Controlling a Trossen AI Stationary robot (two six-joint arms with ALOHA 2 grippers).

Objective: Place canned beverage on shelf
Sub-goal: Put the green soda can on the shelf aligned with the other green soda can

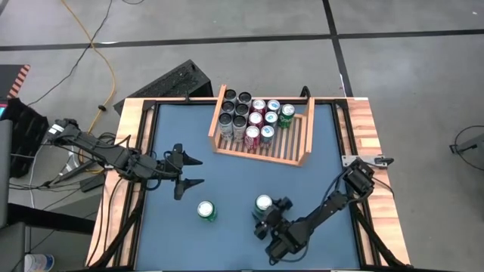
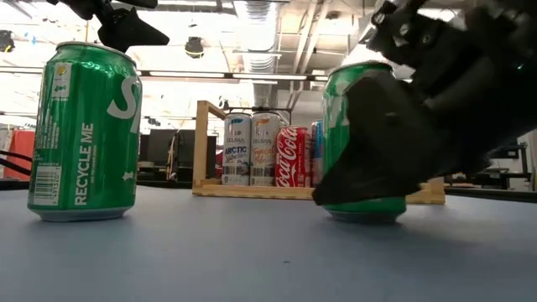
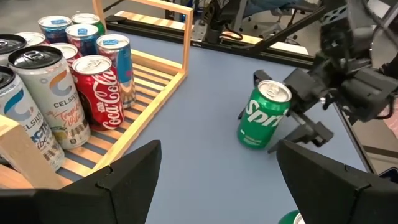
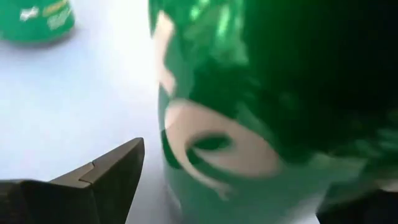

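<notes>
Two green cans stand upright on their bases on the blue table. My right gripper (image 1: pixel 271 213) is open at the right-hand can (image 1: pixel 263 202), low over the table near the front edge, with a finger on either side of it (image 3: pixel 264 118). The other green can (image 1: pixel 206 211) stands free to its left. My left gripper (image 1: pixel 198 171) hangs open above the table's left middle with nothing between its fingers. The wooden shelf (image 1: pixel 257 155) lies at the far middle and holds several upright cans. My right gripper comes at the can's side wall (image 4: pixel 249 124) slanting down from the table's near right. One finger (image 4: pixel 99 180) stands a little apart from the wall. The can hides the other finger, so I cannot tell whether the gripper touches the can.
The shelf's near right part (image 1: pixel 291 140) is bare slats. Open blue table lies between the shelf's low front rim and the two green cans. A black frame (image 1: pixel 125 174) borders the table.
</notes>
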